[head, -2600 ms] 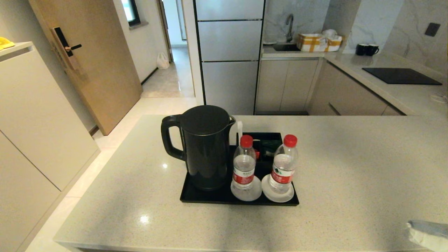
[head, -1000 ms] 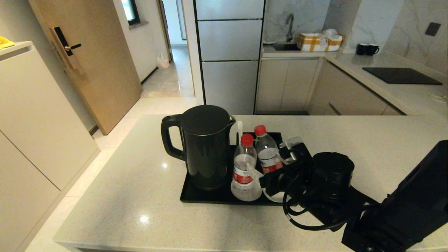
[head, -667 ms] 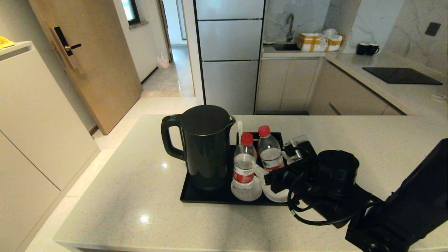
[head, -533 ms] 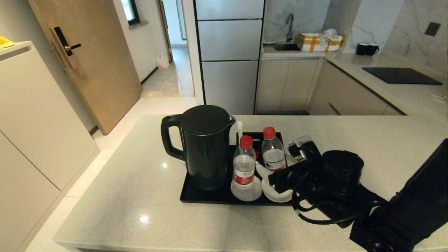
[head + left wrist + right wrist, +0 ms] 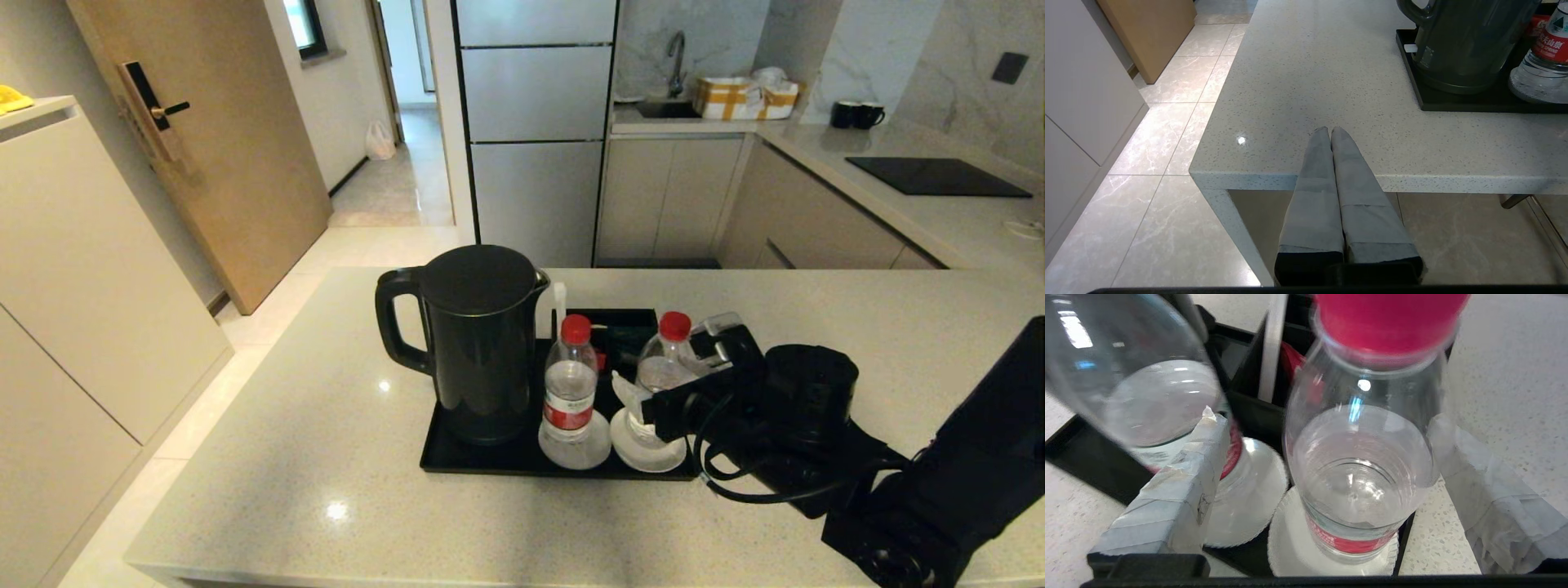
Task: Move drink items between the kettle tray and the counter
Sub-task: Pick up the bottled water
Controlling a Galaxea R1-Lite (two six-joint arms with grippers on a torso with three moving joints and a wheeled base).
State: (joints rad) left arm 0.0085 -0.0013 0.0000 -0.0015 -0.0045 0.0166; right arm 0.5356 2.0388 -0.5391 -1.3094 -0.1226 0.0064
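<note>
Two clear water bottles with red caps stand on white coasters at the front of the black kettle tray (image 5: 482, 462). My right gripper (image 5: 665, 356) is open and straddles the right bottle (image 5: 660, 374) at mid height. In the right wrist view this bottle (image 5: 1359, 473) stands upright on its coaster (image 5: 1290, 539). One finger (image 5: 1478, 486) is close beside it and the other finger (image 5: 1180, 490) stands apart from it. The left bottle (image 5: 569, 388) stands free next to the kettle. My left gripper (image 5: 1329, 130) is shut and empty over the counter's near left edge.
A tall black kettle (image 5: 482, 343) fills the tray's left half. A black compartment box (image 5: 624, 322) with sachets sits behind the bottles. The grey speckled counter (image 5: 857, 327) stretches wide to the right of the tray and in front of it.
My right arm came in from the lower right. The right bottle leaned back and left a second ago, and now stands upright on its coaster again as the gripper drew rightward.
</note>
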